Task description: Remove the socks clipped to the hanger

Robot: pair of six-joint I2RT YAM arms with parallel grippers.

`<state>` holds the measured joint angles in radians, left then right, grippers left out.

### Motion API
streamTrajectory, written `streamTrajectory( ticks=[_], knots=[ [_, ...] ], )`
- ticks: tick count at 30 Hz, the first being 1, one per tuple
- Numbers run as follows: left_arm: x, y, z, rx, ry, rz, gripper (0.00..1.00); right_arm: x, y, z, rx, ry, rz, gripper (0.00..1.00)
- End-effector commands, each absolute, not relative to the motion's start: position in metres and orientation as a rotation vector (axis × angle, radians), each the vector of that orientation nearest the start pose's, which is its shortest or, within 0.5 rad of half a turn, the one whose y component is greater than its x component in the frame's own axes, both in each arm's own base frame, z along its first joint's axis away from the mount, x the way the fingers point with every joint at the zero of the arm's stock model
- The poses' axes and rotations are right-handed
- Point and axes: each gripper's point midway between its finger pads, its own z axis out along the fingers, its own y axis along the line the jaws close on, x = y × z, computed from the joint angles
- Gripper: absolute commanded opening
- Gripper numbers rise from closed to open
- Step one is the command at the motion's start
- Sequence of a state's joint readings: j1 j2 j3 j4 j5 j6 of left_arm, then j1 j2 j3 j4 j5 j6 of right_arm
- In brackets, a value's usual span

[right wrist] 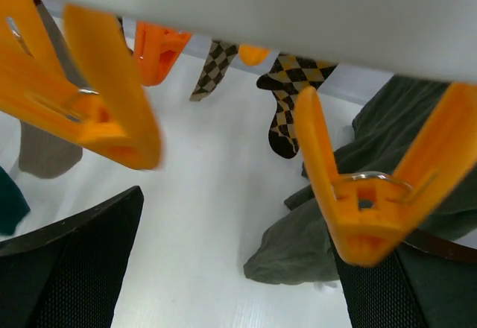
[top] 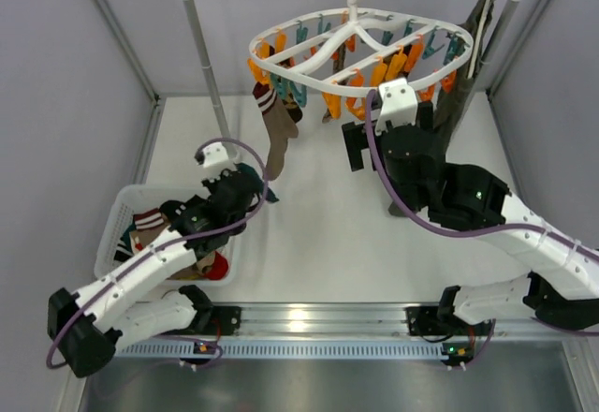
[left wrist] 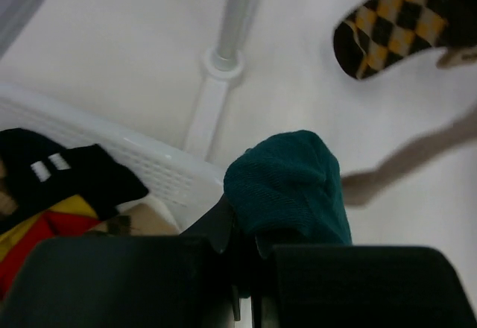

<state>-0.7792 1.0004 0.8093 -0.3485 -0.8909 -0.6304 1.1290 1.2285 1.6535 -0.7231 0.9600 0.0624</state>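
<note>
The white oval hanger hangs from the rail with orange and teal clips. A brown striped-cuff sock still hangs from its left side. Two argyle socks hang clipped further back in the right wrist view. My left gripper is shut on the dark teal sock just right of the basket. My right gripper is open and empty, raised under the hanger's front rim, with an orange clip just over its right finger.
The white basket at the left holds several socks. The rail's post stands behind it. A long olive-green garment hangs at the right and pools on the table. Another orange clip dangles above my right gripper's left finger.
</note>
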Motion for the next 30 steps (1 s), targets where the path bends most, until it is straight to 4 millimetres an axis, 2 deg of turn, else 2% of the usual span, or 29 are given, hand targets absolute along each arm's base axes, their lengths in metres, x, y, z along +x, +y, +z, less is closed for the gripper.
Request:
streamTrajectory(
  ticks=[1, 2, 3, 5, 6, 7, 8, 12, 15, 17, 20, 21, 22, 25, 28, 30],
  knots=[
    [0.278, -0.066, 0.213, -0.542, 1.864, 0.055, 0.0, 0.246, 0.197, 0.434, -0.257, 1.698, 0.07, 0.99],
    [0.279, -0.056, 0.214, -0.577, 1.854, 0.068, 0.0, 0.245, 0.198, 0.433, -0.263, 1.699, 0.081, 0.99],
    [0.28, -0.036, 0.215, -0.644, 1.836, 0.111, 0.0, 0.243, 0.198, 0.434, -0.265, 1.697, 0.098, 1.0],
    [0.28, -0.019, 0.217, -0.699, 1.821, 0.128, 0.0, 0.241, 0.201, 0.432, -0.28, 1.701, 0.122, 0.99],
    [0.28, -0.002, 0.219, -0.759, 1.802, 0.16, 0.0, 0.24, 0.199, 0.434, -0.274, 1.696, 0.133, 0.99],
    [0.279, 0.006, 0.219, -0.788, 1.795, 0.169, 0.0, 0.239, 0.198, 0.433, -0.274, 1.698, 0.139, 0.99],
    [0.277, 0.013, 0.221, -0.819, 1.784, 0.163, 0.0, 0.237, 0.2, 0.432, -0.287, 1.699, 0.151, 0.99],
    [0.261, 0.064, 0.226, -1.012, 1.658, 0.275, 0.0, 0.231, 0.195, 0.432, -0.296, 1.695, 0.186, 0.99],
    [0.247, 0.093, 0.22, -1.14, 1.579, 0.354, 0.0, 0.225, 0.188, 0.431, -0.287, 1.682, 0.217, 0.99],
    [0.241, 0.104, 0.209, -1.2, 1.56, 0.376, 0.01, 0.222, 0.188, 0.429, -0.291, 1.662, 0.251, 0.99],
    [0.23, 0.123, 0.197, -1.284, 1.522, 0.431, 0.13, 0.215, 0.176, 0.433, -0.279, 1.64, 0.287, 0.99],
    [0.229, 0.124, 0.195, -1.293, 1.519, 0.431, 0.18, 0.213, 0.171, 0.436, -0.266, 1.634, 0.297, 1.0],
    [0.227, 0.124, 0.194, -1.297, 1.517, 0.423, 0.35, 0.211, 0.168, 0.437, -0.261, 1.63, 0.3, 0.99],
    [0.228, 0.119, 0.191, -1.301, 1.524, 0.382, 0.98, 0.208, 0.159, 0.438, -0.252, 1.627, 0.297, 0.99],
    [0.231, 0.113, 0.196, -1.277, 1.545, 0.323, 0.99, 0.207, 0.153, 0.438, -0.244, 1.628, 0.287, 0.99],
    [0.239, 0.1, 0.212, -1.217, 1.579, 0.228, 0.99, 0.206, 0.15, 0.437, -0.239, 1.632, 0.28, 0.99]
  ],
)
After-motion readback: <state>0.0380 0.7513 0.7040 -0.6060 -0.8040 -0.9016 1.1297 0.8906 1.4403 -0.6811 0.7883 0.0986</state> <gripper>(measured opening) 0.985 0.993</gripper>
